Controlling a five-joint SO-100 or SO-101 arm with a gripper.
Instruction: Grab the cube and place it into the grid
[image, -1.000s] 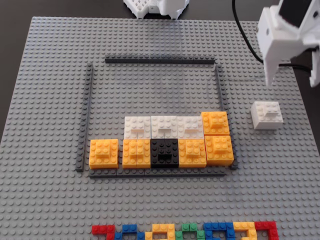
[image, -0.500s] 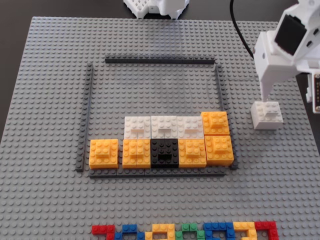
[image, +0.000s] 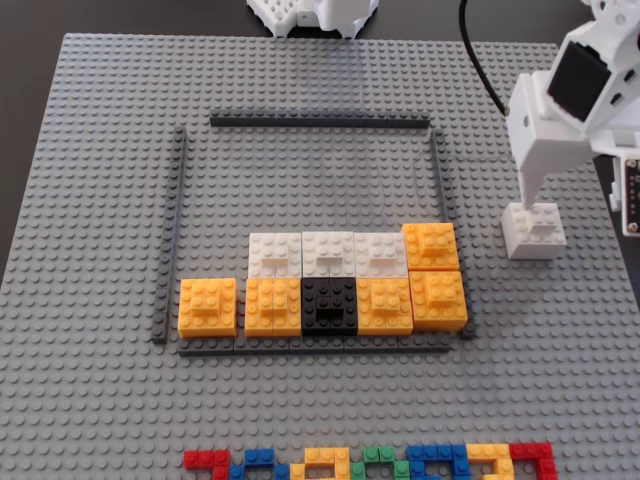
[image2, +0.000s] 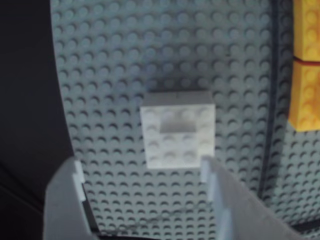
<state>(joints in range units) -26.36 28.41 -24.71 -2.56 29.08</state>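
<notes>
The cube (image: 534, 230) is a white studded block on the grey baseplate, just right of the grid (image: 320, 122), outside its right strip. My white gripper (image: 578, 215) hangs over it, open, one fingertip (image: 526, 204) above the cube's far left corner. In the wrist view the cube (image2: 177, 130) lies just ahead of the open gripper (image2: 142, 170), nearer the right finger (image2: 209, 172), with nothing between the jaws. Inside the grid, three white blocks (image: 328, 254), several orange blocks (image: 431, 245) and a black block (image: 329, 304) sit along the near side.
A row of small multicoloured bricks (image: 370, 462) runs along the near edge. The arm's white base (image: 310, 12) and a black cable (image: 482, 60) are at the back. In the wrist view the grid's strip (image2: 272, 100) and orange blocks (image2: 306, 65) lie right of the cube.
The gripper has come down and a little leftward toward the cube; its right fingertip is now above the cube's corner. The cube and the blocks in the grid have not moved.
</notes>
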